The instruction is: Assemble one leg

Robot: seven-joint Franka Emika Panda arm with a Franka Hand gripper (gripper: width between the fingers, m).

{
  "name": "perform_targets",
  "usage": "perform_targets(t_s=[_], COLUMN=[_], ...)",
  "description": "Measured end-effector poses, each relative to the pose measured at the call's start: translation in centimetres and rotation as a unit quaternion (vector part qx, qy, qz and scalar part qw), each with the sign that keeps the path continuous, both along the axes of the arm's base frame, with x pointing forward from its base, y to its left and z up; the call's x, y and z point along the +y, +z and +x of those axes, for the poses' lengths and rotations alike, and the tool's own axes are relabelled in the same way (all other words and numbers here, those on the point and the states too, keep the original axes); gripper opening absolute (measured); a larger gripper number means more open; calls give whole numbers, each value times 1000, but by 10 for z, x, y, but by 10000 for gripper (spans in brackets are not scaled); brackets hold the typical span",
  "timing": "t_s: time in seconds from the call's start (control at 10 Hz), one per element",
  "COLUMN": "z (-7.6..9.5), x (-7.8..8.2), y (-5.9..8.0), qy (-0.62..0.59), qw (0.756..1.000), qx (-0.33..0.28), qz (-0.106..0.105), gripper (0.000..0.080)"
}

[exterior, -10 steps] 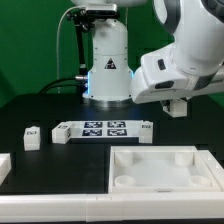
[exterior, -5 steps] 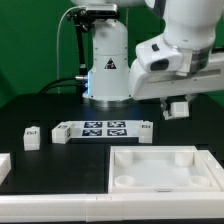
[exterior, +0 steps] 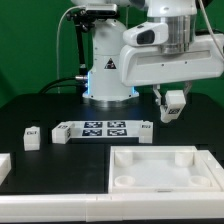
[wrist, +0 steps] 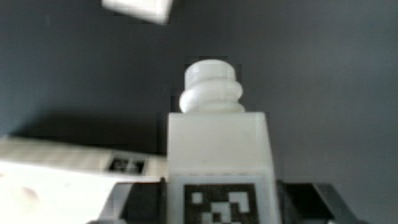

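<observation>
— White plastic leg (exterior: 176, 101) up in the air, off the table. Seen from the outside camera.
— Up where?
— Higher than the marker board (exterior: 100, 129), just past its end on the exterior view's right. Not touching it.
— Held by what?
— Pinched tight in the gripper (exterior: 171, 110), squeezed from both sides. Black-and-white tag showing low on the leg.
— Anything else around the marker board?
— Yes. On the black table (exterior: 30, 110), a small white block (exterior: 32, 136) with a tag, standing off the marker board's other end, on the exterior view's left. Closer to the camera than the marker board, a big white tray panel (exterior: 160, 168) lying flat, with round holes in its corners. Behind the marker board, the robot base (exterior: 108, 62).
— And from the wrist camera?
— Same leg (wrist: 222, 135), very close and a bit blurry. Square body, round knob at the tip, pointing away from the gripper (wrist: 222, 203). Tag on the face between the dark fingers (wrist: 134, 203), one finger pressed on each side.
— Marker board there too?
— Hard to tell. Far down behind the leg, a white flat piece (wrist: 71, 152) with a dark tag. Maybe the marker board, but too blurry to say.
</observation>
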State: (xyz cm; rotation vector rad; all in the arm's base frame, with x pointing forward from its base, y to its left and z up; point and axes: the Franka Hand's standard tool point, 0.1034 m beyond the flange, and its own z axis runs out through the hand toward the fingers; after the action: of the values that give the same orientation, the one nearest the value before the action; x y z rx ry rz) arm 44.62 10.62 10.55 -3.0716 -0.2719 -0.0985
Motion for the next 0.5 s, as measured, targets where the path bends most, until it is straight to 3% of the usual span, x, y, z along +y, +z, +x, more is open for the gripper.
perform_targets(t_s=[0.1, 0.5], z=[9, 9], x=[0, 1], y=[4, 4], qy=[5, 6], qw=[999, 1000], qx=[-37, -25], qz=[5, 3], gripper=[290, 290])
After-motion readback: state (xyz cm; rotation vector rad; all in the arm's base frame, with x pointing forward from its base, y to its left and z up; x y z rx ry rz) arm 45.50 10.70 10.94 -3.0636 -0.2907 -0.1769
